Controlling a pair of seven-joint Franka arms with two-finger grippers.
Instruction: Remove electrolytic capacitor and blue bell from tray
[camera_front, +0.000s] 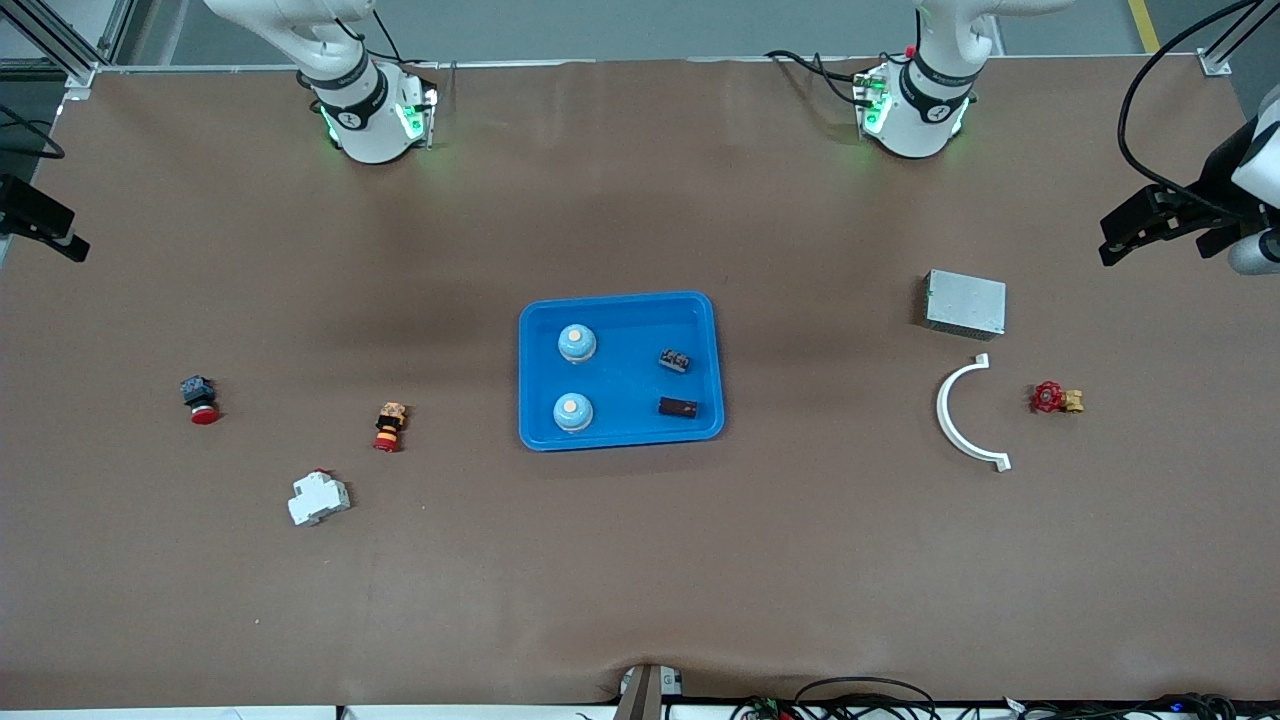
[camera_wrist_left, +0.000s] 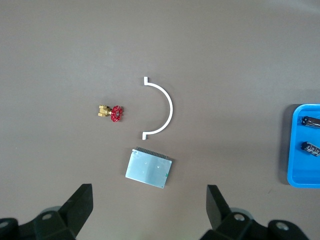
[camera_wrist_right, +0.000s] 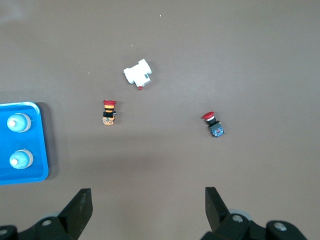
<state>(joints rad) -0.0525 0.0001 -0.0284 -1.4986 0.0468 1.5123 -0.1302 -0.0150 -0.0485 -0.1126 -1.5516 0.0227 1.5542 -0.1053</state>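
Both jaws gape empty: left gripper (camera_wrist_left: 149, 210) high over a grey metal box (camera_front: 965, 303), right gripper (camera_wrist_right: 148, 210) over bare table. Nothing begun; two blue bells (camera_front: 576, 343) and dark parts (camera_front: 677, 406) sit in the tray (camera_front: 620, 441). Next, one arm must descend there.

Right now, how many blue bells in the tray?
2. Both sit in the tray toward the right arm's end: one bell farther from the front camera, the other bell nearer. None looks hidden.
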